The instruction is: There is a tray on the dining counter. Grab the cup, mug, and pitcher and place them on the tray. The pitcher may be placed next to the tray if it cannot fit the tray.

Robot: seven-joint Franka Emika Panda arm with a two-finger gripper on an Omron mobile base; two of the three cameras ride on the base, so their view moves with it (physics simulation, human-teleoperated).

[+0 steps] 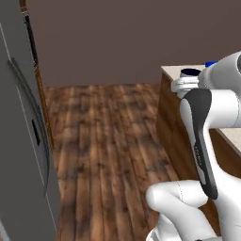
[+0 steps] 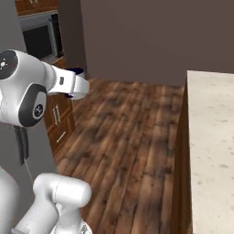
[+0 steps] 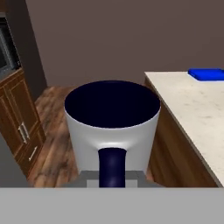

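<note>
The mug [image 3: 112,127] hangs in the air right in front of the hand camera, its dark navy opening up and its dark handle facing the camera. My gripper [image 3: 112,176] is shut on the mug's handle, over the wooden floor and left of the dining counter [image 3: 192,105]. The blue tray [image 3: 206,74] lies at the counter's far end. In the left base view the mug [image 1: 190,73] shows as a dark rim above the gripper [image 1: 181,86], with the tray [image 1: 210,63] just behind. The right base view has the mug [image 2: 76,71] at the arm's tip.
A grey fridge [image 1: 23,141] stands at the left. Wooden cabinets [image 3: 17,113] and a dark microwave [image 2: 39,39] line the far left side. Open wooden floor [image 2: 128,137] lies between them and the counter's brown side panel [image 2: 183,151].
</note>
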